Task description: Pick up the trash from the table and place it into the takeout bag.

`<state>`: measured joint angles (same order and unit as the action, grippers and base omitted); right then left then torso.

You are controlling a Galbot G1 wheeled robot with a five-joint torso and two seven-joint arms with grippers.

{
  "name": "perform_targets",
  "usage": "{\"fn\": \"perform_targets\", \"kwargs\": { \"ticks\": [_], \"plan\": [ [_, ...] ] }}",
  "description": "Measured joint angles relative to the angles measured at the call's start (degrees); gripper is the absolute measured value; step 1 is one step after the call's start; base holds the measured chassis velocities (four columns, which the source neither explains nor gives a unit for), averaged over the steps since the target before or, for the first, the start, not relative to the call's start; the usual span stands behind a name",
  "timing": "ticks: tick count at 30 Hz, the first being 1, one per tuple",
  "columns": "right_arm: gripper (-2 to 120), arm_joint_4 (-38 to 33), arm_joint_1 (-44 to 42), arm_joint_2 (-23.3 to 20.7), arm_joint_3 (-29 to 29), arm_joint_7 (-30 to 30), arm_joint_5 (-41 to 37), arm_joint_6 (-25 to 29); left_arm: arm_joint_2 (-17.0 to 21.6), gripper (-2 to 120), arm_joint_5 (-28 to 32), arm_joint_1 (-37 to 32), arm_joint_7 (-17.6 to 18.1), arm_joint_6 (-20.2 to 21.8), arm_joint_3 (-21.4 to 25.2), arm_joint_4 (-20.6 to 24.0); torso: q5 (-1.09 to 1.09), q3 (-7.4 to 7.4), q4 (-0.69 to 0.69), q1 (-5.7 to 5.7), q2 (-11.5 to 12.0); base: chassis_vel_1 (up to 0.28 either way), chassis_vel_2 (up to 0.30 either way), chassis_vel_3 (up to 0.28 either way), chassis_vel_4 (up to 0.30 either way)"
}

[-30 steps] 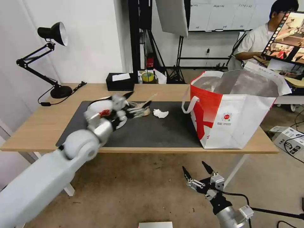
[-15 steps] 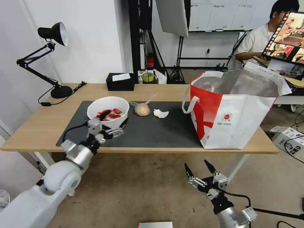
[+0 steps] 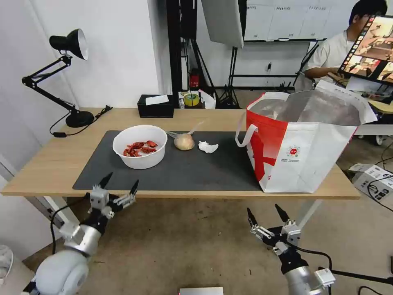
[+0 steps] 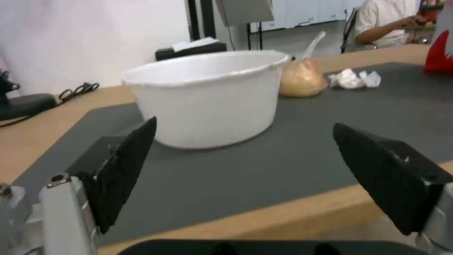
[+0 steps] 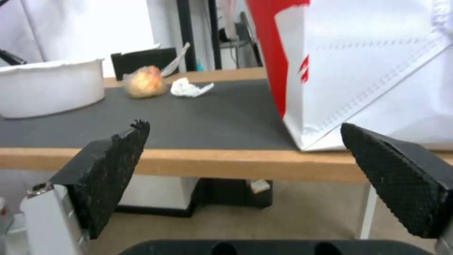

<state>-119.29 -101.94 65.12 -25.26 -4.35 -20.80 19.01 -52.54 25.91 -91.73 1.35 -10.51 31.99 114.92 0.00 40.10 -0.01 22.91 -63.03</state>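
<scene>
On the dark mat of the table (image 3: pixel 61 164) stands a white bowl (image 3: pixel 140 146) (image 4: pixel 205 97) (image 5: pixel 49 86) of red crayfish shells. Right of it lie a knotted clear bag with a beige lump (image 3: pixel 184 141) (image 4: pixel 302 76) (image 5: pixel 144 81) and a crumpled white tissue (image 3: pixel 208 146) (image 4: pixel 354 78) (image 5: pixel 190 87). The takeout bag (image 3: pixel 305 143) (image 5: pixel 373 71), white with a red side and foil lining, stands open at the table's right end. My left gripper (image 3: pixel 119 189) (image 4: pixel 243 156) hangs open just before the table's front edge, empty. Before the table, in front of the takeout bag, my right gripper (image 3: pixel 266 214) (image 5: pixel 243 159) is open and empty too.
A black tissue box (image 3: pixel 155 105) sits at the table's back edge, and a roll of tape behind the table. A black desk lamp (image 3: pixel 61 73) stands at the back left. A person sits at a desk behind the bag. Bare floor lies before the table.
My left arm has drawn back from over the bowl and dropped to just before the table's front edge, leaving the bowl and knotted bag on the mat. The right gripper has drifted slightly higher and right.
</scene>
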Motion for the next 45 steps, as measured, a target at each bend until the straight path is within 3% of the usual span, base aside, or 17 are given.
{"fn": "perform_targets", "kwargs": {
  "ticks": [12,27,35,38,45],
  "plan": [
    [100,0.1,1.1,0.4,0.7,-0.1,0.6,0.6,-1.6,100,-0.3,-3.5,-1.3,-1.3,2.7,-1.0,0.0,0.0,0.01,0.01,0.0,0.0,0.0,0.0,0.0],
    [100,0.4,2.2,-2.0,1.8,2.4,-1.4,-0.8,-2.8,100,-0.5,-4.7,-1.8,-2.1,2.4,-1.3,0.0,0.0,0.0,0.01,0.0,0.0,0.0,0.0,0.0],
    [100,-1.1,8.8,-8.9,3.9,3.1,-8.6,-5.9,-3.4,100,-0.5,-5.4,-1.8,-2.1,2.3,-0.9,0.0,0.0,0.0,0.01,0.0,0.0,0.0,0.0,0.0],
    [100,-1.2,15.0,-13.9,6.3,3.2,-12.6,-8.4,-3.6,100,-0.3,-5.3,-1.7,-2.0,2.3,-0.6,0.01,0.01,0.01,0.01,0.0,0.0,0.0,0.0,0.0],
    [100,-0.2,26.4,-19.9,11.6,2.8,-18.1,-12.0,-3.5,100,0.1,-4.8,-1.6,-1.9,2.4,-0.7,0.0,0.01,0.01,0.01,0.0,0.0,0.0,0.0,0.0]
  ]
}}
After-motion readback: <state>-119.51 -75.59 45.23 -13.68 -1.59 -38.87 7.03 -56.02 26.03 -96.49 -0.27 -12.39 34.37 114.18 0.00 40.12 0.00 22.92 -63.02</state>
